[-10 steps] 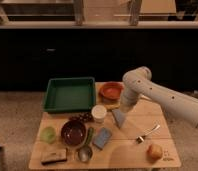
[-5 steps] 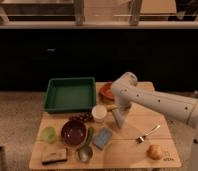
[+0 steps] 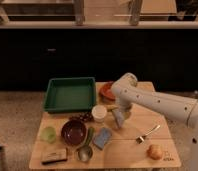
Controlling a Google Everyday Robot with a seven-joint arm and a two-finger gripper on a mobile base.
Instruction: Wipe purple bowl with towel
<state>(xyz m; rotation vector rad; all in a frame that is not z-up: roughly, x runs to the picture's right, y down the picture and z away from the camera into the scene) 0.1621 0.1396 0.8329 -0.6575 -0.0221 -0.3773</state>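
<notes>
The purple bowl (image 3: 73, 132) is round and dark maroon, and stands on the wooden table (image 3: 127, 152) at the front left. The towel (image 3: 118, 119) is a small grey-blue cloth lying to the right of a white cup (image 3: 98, 113). My gripper (image 3: 120, 112) points down right over the towel, at or just above its top edge. The white arm reaches in from the right. The gripper is well to the right of the bowl, with the cup between them.
A green tray (image 3: 70, 94) stands at the back left, with an orange-red bowl (image 3: 106, 91) beside it. A blue pad (image 3: 102, 138), spoon (image 3: 84, 150), dark block (image 3: 54, 156), green item (image 3: 48, 134), fork (image 3: 147, 133) and an orange fruit (image 3: 154, 151) lie along the front.
The arm's elbow has swung left and lower over the table's back. The gripper has stayed over the towel, which has not visibly moved.
</notes>
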